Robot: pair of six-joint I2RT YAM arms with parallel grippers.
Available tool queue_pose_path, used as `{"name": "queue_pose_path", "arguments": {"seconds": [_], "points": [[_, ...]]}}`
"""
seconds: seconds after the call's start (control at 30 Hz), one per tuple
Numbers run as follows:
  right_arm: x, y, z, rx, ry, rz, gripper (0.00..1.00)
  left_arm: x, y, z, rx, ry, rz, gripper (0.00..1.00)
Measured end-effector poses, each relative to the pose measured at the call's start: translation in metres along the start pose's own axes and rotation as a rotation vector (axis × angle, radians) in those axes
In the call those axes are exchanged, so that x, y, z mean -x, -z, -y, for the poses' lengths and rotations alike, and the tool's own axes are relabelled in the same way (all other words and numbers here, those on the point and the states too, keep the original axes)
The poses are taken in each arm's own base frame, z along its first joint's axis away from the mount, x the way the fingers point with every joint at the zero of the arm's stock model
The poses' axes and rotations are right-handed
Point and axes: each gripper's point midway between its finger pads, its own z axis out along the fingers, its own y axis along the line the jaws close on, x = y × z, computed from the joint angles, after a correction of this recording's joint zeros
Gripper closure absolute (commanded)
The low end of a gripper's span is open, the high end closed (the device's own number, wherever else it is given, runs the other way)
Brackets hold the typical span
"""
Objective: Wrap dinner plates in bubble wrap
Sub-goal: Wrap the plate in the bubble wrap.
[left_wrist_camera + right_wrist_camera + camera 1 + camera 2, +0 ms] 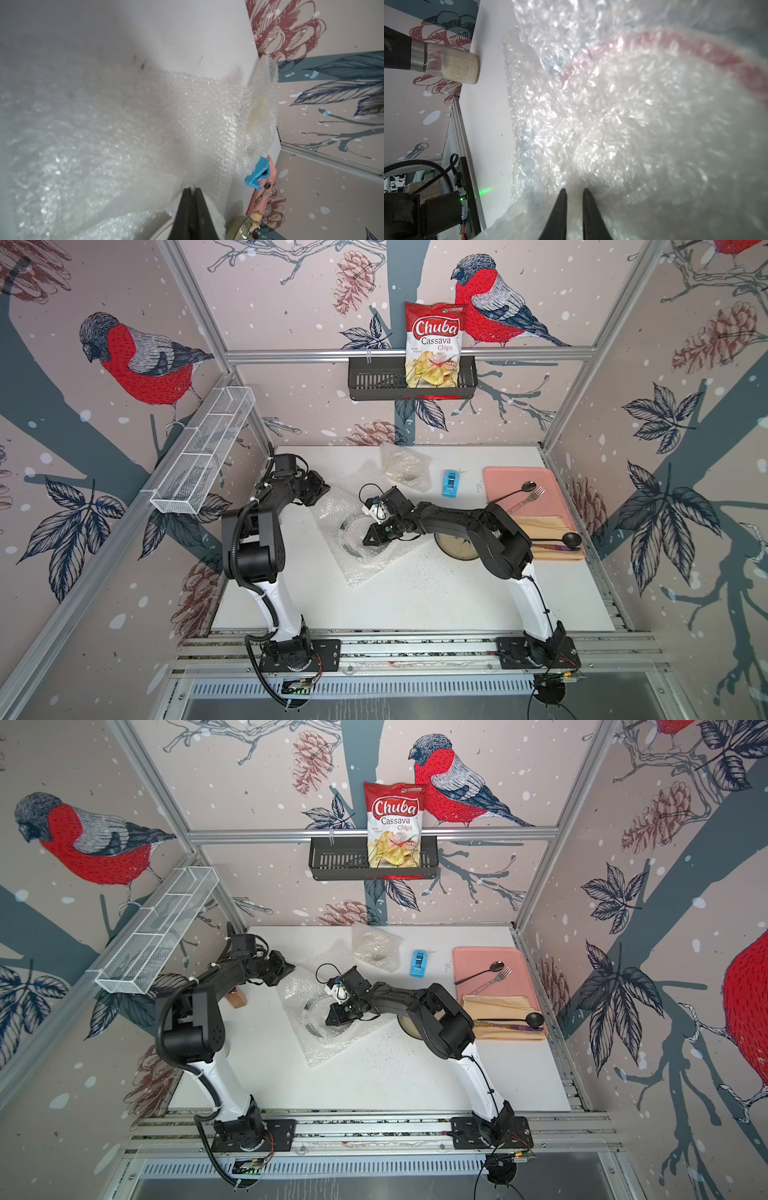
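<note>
On the white table [436, 601], near its middle, a bubble wrap sheet [365, 568] is spread out crumpled. A plate [345, 531] with a dark rim is seen through it in both top views, covered by the film. The left gripper [323, 492] is placed at the far left edge of the sheet. In the left wrist view its jaws are pressed together, and the film is puckered right at the tips, so the edge of the sheet is pinched there.

The right gripper [368, 540] is held low over the covered plate, pointed toward its middle. In the right wrist view its fingers [562, 207] are seen a narrow gap apart with wrap showing between them; whether a fold is nipped or only pressed down cannot be told. A reddish rim band is made out, blurred, through the bubbles.

Toward the back wall a second plate [405, 468] is bundled in wrap. A speckled plate [451, 551] lies bare, partly hidden under the right arm, just beside the sheet. A blue tape dispenser [450, 484] is stood between the bundle and the pink tray [503, 481]
</note>
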Motion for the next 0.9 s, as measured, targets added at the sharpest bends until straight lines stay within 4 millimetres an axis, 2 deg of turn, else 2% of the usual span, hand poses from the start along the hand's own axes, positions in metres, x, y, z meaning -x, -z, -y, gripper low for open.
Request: {"name": "queue_pose_path", "arguments": {"seconds": [0.3,0.57,0.7,0.9], "points": [[0.006,-0.001,0.004,0.009,-0.045,0.015,0.82,-0.092,0.019,0.017,-0.067,0.048,-0.106,1.0],[0.009,-0.005,0.005,0.034,-0.045,0.022,0.83,-0.148,0.031,0.024,-0.096,0.073,-0.15,1.0],[0.01,-0.006,0.005,0.05,-0.062,0.023,0.83,-0.167,0.031,0.012,-0.066,0.075,-0.148,1.0],[0.012,-0.009,0.004,0.066,-0.063,0.022,0.82,-0.196,0.017,-0.024,0.018,0.081,-0.173,1.0]]}}
